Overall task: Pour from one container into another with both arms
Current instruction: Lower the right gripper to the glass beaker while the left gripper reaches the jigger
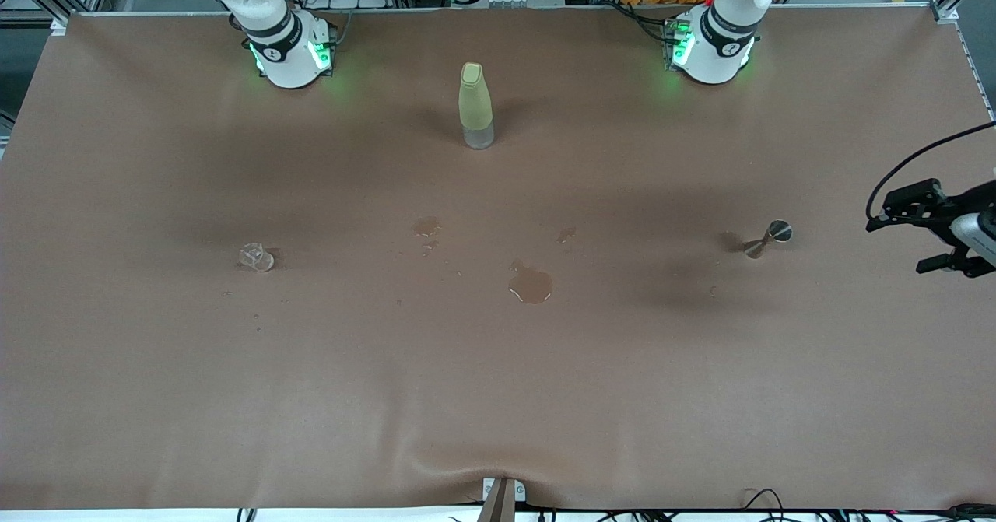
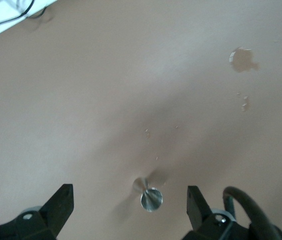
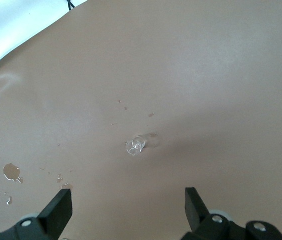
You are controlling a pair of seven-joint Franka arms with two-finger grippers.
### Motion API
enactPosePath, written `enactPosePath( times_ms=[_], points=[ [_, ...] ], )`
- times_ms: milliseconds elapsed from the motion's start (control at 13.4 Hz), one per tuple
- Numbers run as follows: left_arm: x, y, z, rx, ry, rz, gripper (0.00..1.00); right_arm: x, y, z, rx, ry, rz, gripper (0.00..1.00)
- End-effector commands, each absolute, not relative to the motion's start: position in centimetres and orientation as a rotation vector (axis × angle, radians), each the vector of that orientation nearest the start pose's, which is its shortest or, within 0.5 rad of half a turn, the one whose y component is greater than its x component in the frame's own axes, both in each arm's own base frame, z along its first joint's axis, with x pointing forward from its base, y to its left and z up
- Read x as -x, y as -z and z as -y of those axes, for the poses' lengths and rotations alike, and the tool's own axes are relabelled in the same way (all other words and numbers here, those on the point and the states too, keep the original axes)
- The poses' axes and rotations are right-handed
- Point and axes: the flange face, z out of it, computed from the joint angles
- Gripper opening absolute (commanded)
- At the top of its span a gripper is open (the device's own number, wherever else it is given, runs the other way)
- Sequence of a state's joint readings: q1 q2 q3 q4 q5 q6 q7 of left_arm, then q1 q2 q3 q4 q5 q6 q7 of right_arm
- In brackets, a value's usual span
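The tiny clear cup [image 1: 257,257] sits on the brown table toward the right arm's end; it also shows in the right wrist view [image 3: 136,145]. The small silvery jigger [image 1: 766,239] stands toward the left arm's end. My left gripper [image 1: 896,246] hangs open in the air near that end of the table, and in its wrist view the jigger [image 2: 150,197] lies well below the spread fingers of the left gripper [image 2: 131,200]. My right gripper [image 3: 128,202] is open and empty, high over the table near the cup; the front view does not show it.
A tall yellow-green bottle [image 1: 475,106] stands mid-table, nearer the robots' bases. Puddles of spilled liquid lie in the middle, a large puddle [image 1: 531,283] and a smaller puddle [image 1: 426,226]. The brown cloth [image 1: 498,397] wrinkles at the front edge.
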State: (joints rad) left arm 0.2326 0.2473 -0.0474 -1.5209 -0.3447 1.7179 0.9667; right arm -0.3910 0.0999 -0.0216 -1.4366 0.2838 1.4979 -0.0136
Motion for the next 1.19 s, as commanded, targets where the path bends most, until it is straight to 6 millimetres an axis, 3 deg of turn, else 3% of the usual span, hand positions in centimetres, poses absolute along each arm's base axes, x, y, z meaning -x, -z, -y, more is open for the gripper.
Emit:
enactPosePath(
  times_ms=[0,372,521,744,1117],
  points=[
    [-63.3,-49.9,-10.8,3.195,0.434,-1.521,1.00,-54.8,-62.0,21.2,2.732,-0.005,-0.563,1.00],
    [-63.4,-43.5,-14.5,3.104,0.678,-1.968,1.00,-55.8,-56.6,22.7,2.564,-0.166,-0.576,1.00],
    [-63.1,-41.3,-16.0,2.966,0.769,-2.177,1.00,-55.9,-54.5,23.2,2.504,-0.227,-0.579,1.00],
    [-62.5,-37.2,-16.1,2.698,0.888,-2.565,1.00,-56.6,-50.4,22.7,2.396,-0.331,-0.573,1.00],
    [-60.0,-29.6,-18.5,2.648,0.997,-2.756,1.00,-55.6,-43.6,22.2,2.207,-0.449,-0.635,1.00]
  ],
)
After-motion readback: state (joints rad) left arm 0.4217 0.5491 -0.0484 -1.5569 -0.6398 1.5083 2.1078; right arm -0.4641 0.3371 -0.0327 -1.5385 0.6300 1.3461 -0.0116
